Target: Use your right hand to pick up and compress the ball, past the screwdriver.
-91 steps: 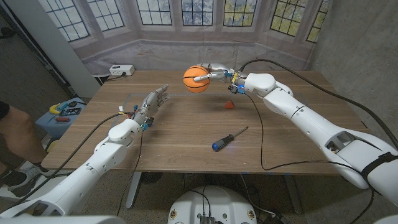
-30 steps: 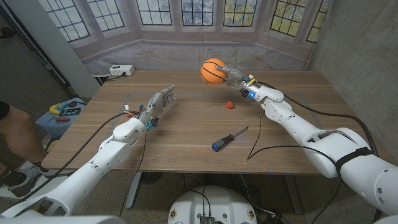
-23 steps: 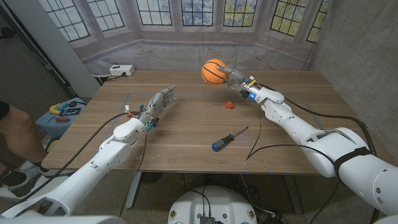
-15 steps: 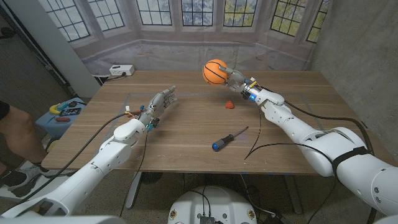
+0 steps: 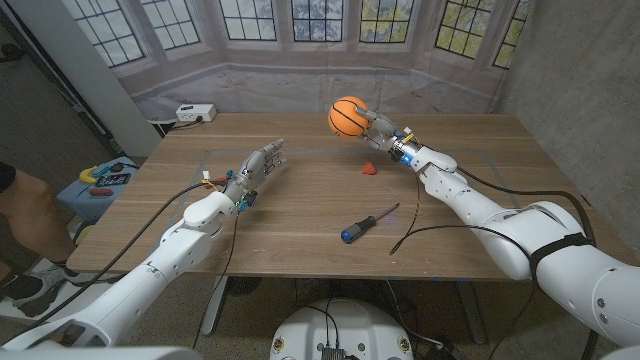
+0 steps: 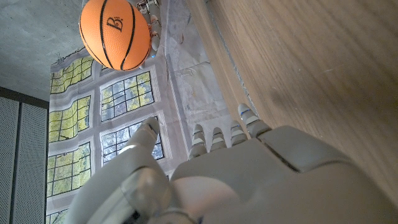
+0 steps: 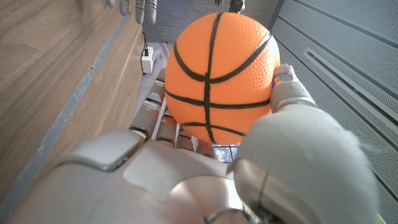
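- The right hand [image 5: 378, 127] grips the ball [image 5: 347, 116] in the upper middle of the head frame, well above the counter [image 5: 300, 215]. That suits the task: the ball has to be off the wood before it can be squeezed.
- In the right wrist view the fingers [image 7: 163, 121] cup the ball [image 7: 222, 70] from behind and the thumb presses its side. It looks like a whole-hand wrap rather than a fingertip pinch, which I judge gives room to compress it.
- The ball looks round in all three views, so I judge any squeeze so far is slight.
- The screwdriver [image 5: 368, 223] lies on the counter at lower centre of the head frame, nearer the robot than the ball. A small red object [image 5: 369, 168] sits on the wood between them, below the ball.
- The left hand [image 5: 253, 170] waits at centre left of the head frame, holding nothing, fingers stretched out and slightly apart. It seems to be kept well clear of the right arm's work. It hangs clear of the wood.
- The left wrist view shows the ball [image 6: 115, 33] held in the air across the counter from that hand.
- Against three seconds ago, the ball sits further right and a little higher in the head frame, and the right forearm is drawn in more steeply.
- Over the last second the ball has crept only slightly rightward. The screwdriver, red object and left hand lie as before.
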Controlling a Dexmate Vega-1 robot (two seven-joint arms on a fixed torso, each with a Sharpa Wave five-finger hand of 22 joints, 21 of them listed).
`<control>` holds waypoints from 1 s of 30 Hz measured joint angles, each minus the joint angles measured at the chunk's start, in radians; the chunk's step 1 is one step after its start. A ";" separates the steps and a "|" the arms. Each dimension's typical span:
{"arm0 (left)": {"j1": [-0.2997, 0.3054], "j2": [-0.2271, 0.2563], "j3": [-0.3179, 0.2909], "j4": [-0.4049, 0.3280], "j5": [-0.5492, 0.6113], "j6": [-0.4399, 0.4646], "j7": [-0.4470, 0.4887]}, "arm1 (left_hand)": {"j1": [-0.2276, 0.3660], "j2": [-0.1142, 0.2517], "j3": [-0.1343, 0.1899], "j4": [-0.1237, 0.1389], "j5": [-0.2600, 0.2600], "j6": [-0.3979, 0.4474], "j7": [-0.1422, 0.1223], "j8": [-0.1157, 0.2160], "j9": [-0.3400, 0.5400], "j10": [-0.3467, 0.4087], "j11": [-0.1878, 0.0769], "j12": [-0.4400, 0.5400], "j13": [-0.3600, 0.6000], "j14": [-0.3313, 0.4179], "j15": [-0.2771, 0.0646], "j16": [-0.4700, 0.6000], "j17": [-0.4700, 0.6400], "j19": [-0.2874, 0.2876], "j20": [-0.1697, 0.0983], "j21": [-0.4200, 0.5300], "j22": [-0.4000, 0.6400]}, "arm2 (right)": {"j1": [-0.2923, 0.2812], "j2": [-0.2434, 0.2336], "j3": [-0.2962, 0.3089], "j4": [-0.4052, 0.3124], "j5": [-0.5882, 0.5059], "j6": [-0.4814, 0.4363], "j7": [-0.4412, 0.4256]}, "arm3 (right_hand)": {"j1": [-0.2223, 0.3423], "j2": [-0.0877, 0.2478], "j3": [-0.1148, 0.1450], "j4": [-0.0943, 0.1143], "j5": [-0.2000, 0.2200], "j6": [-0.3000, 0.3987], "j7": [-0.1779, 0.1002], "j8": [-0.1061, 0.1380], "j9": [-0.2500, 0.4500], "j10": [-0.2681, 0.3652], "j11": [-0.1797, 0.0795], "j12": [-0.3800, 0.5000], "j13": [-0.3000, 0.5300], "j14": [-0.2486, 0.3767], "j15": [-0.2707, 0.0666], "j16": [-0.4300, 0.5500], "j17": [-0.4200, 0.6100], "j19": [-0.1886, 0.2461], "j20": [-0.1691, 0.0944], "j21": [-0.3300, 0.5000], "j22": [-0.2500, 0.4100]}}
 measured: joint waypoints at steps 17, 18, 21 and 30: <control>-0.001 -0.002 0.005 -0.002 -0.001 0.004 -0.003 | 0.004 0.004 0.003 -0.003 0.000 0.003 0.003 0.000 0.000 0.000 0.000 0.000 0.000 0.000 0.000 0.000 0.000 0.000 0.000 -0.004 0.000 | 0.002 0.020 0.021 0.036 0.002 0.013 -0.008 | 0.041 0.022 -0.004 -0.007 -0.004 0.056 0.016 0.001 -0.005 0.055 -0.007 0.016 -0.014 0.040 -0.033 0.040 0.022 0.058 -0.050 0.027 0.005; -0.001 -0.002 0.005 -0.002 -0.001 0.004 -0.003 | 0.004 0.004 0.003 -0.003 0.000 0.005 0.005 0.000 0.000 0.000 0.000 0.000 0.000 0.000 0.000 0.000 0.000 0.000 0.000 -0.004 0.000 | 0.000 0.019 0.021 0.033 0.001 0.013 -0.013 | 0.044 0.022 -0.001 -0.010 -0.004 0.063 0.016 0.001 -0.005 0.063 -0.009 0.018 -0.015 0.043 -0.035 0.041 0.024 0.067 -0.052 0.029 0.005; -0.002 -0.002 0.006 -0.002 -0.001 0.004 -0.003 | 0.004 0.004 0.003 -0.003 0.000 0.007 0.007 0.000 0.000 0.000 0.000 0.000 0.000 0.000 0.000 0.000 0.000 0.000 0.000 -0.004 0.000 | -0.016 0.012 0.021 0.003 -0.002 0.009 -0.036 | 0.068 0.017 -0.003 -0.014 -0.004 0.086 0.018 0.006 -0.005 0.086 -0.017 0.028 -0.021 0.052 -0.042 0.056 0.032 0.088 -0.067 0.037 0.005; 0.001 -0.003 0.007 -0.005 0.000 0.004 -0.003 | 0.004 0.004 -0.001 -0.007 0.000 0.007 0.007 0.000 0.000 0.000 0.000 0.000 -0.003 0.000 0.000 0.000 0.000 0.005 -0.005 -0.011 0.000 | -0.069 -0.014 0.021 -0.105 -0.008 -0.016 -0.129 | 0.106 -0.018 -0.004 -0.024 -0.008 0.193 0.016 0.031 -0.003 0.190 -0.048 0.054 -0.051 0.115 -0.058 0.096 0.061 0.167 -0.117 0.073 0.005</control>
